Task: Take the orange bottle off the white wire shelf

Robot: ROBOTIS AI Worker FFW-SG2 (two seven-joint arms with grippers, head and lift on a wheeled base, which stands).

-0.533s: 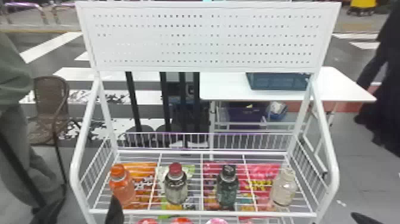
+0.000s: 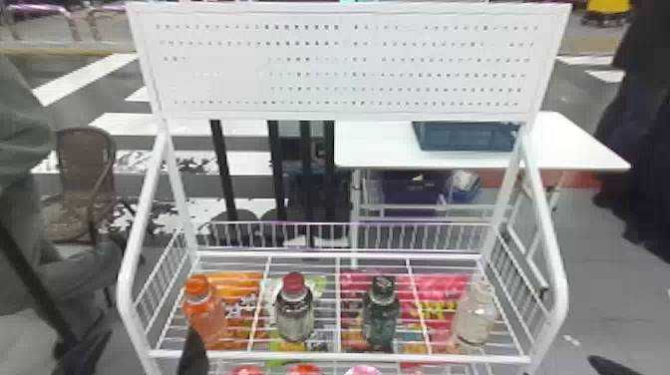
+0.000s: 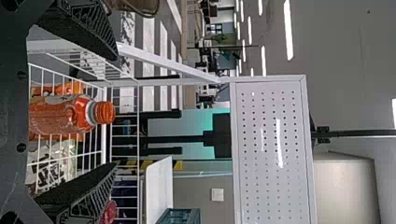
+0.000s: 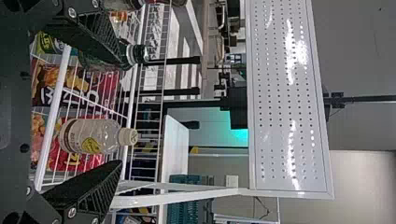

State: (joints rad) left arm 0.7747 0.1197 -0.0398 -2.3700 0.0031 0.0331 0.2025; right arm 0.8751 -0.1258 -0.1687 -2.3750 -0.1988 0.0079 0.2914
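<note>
The orange bottle (image 3: 60, 114) stands upright on the white wire shelf (image 2: 344, 355), ahead of my left pincer (image 3: 116, 111) and lined up with its gap. I see hardly any change from half a second ago: bottle and finger edge sit about where they were, so nothing is lifted. My fingers are apart, clamped on nothing; I judge I must ease forward, then close. The red-capped bottle (image 2: 295, 319) stands to that pincer's right; drifting that way might knock it. My right pincer (image 4: 123, 115) waits open before the clear bottle (image 4: 95, 136).
</note>
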